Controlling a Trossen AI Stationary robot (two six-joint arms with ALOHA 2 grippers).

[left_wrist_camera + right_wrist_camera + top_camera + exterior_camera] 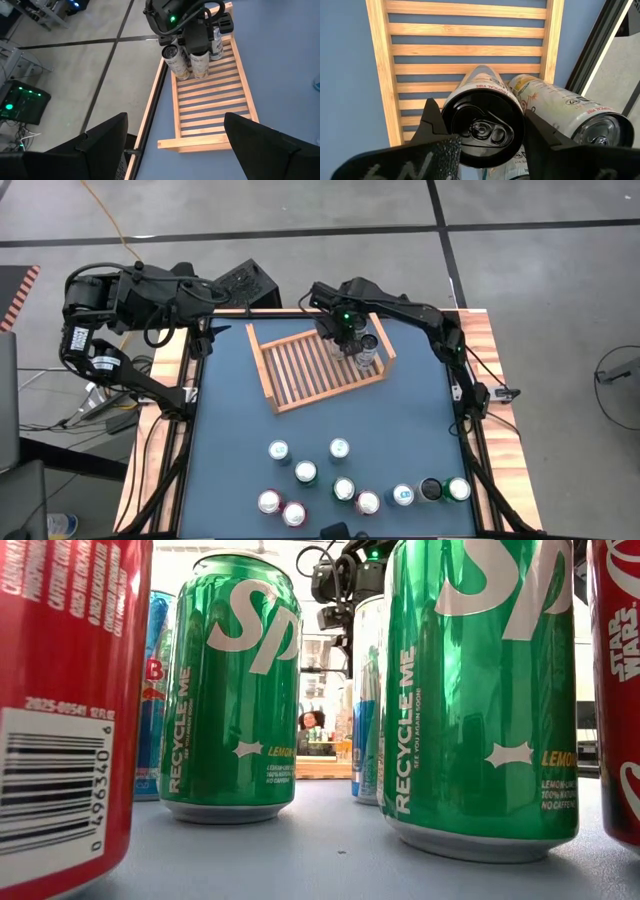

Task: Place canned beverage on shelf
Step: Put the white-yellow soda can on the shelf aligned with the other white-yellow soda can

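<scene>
My right gripper [482, 131] is over the far right corner of the shelf [300, 370], its fingers [431, 125] spread just wide enough to hug a black-topped can [481, 127] on both sides. That can stands on the slats. Three more cans [172, 60] stand in the shelf, touching it or just beside it. My left gripper [175, 142] waits wide open and empty off the table's far left corner. Ten cans [338, 448] stand along the near edge of the table [420, 420].
</scene>
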